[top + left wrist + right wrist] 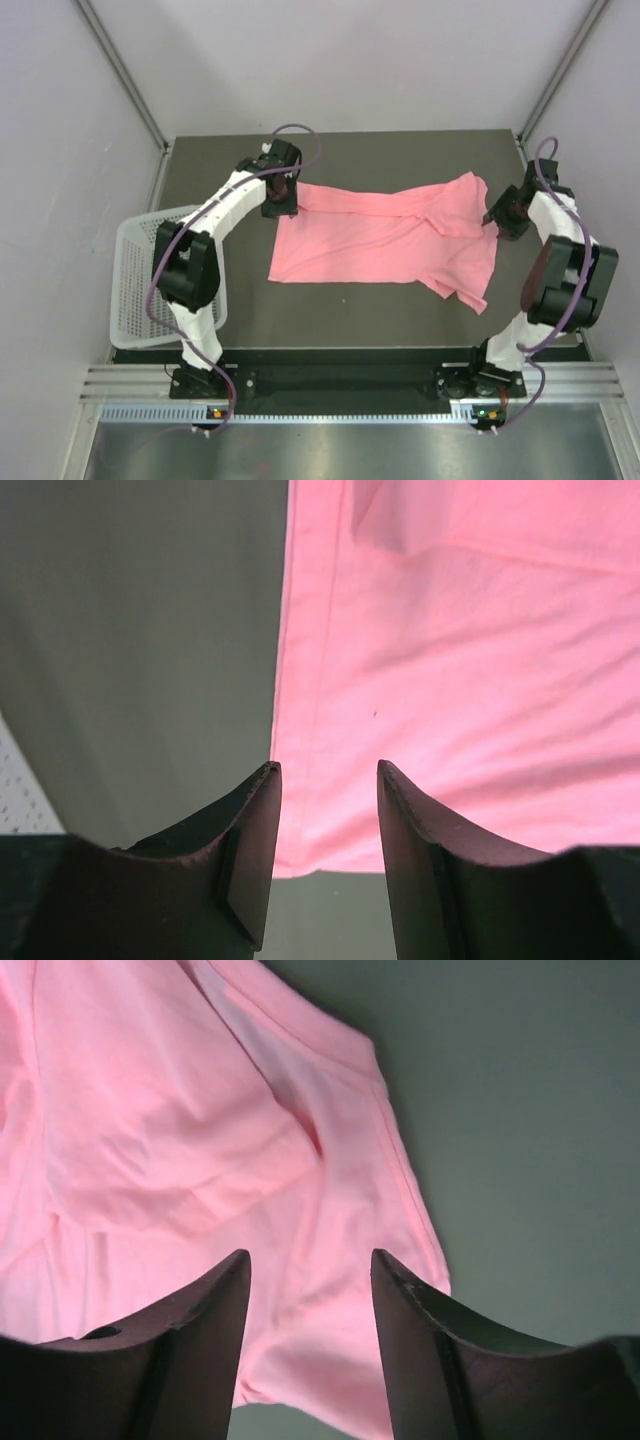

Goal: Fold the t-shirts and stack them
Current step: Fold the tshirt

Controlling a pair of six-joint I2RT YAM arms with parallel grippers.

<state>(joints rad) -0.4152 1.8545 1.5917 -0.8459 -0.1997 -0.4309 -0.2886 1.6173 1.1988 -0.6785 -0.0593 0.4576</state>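
The plain salmon-pink thin-fabric t-shirt (385, 240) lay spread on the dark surface (350, 320), long axis running from the left end effector (328, 772) to the right end effector (310, 1257); each hung over its own end, fingers apart, gripping nothing

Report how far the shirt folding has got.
Done: the t-shirt lies spread on the table, outside the basket, but rumpled. In hand: the left gripper and right gripper hover open over its opposite ends, gripping nothing. Left: every fold, then stacking.
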